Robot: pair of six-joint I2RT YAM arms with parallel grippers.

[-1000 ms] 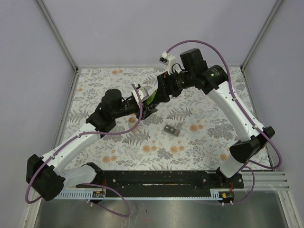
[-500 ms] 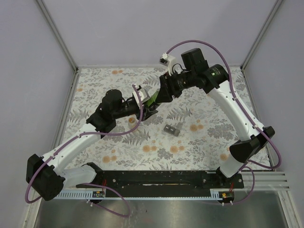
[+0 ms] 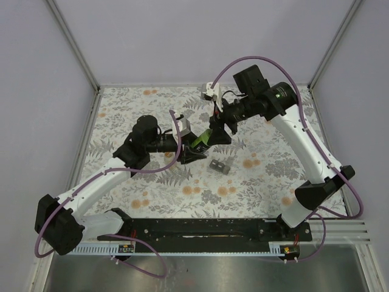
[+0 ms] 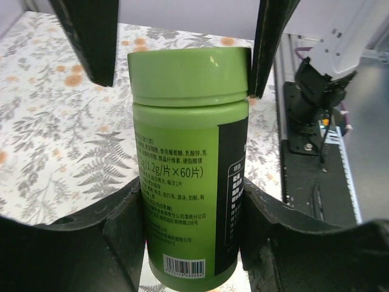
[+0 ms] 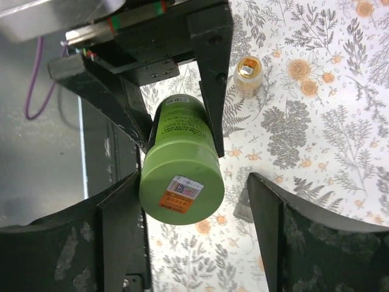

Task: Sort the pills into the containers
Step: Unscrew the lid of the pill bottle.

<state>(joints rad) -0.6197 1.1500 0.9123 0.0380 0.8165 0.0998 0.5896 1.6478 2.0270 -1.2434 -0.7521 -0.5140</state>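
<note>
A green pill bottle (image 4: 189,146) with a green cap (image 5: 181,185) is held off the table, lying tilted in the top view (image 3: 201,142). My left gripper (image 4: 191,202) is shut on the bottle's body, near its base. My right gripper (image 5: 194,180) is open and straddles the cap. Its left finger (image 5: 115,225) is against the cap and its right finger (image 5: 292,237) stands well apart. A small grey pill container (image 3: 220,165) lies on the table just below the two grippers.
A small amber bottle (image 5: 248,76) stands on the flowered tablecloth (image 3: 267,164) beside the left gripper. White walls and a metal frame close in the table on three sides. The arm bases sit on a black rail (image 3: 206,230) at the near edge.
Both grippers and the green bottle have moved right and toward the near side. The right gripper is around the cap.
</note>
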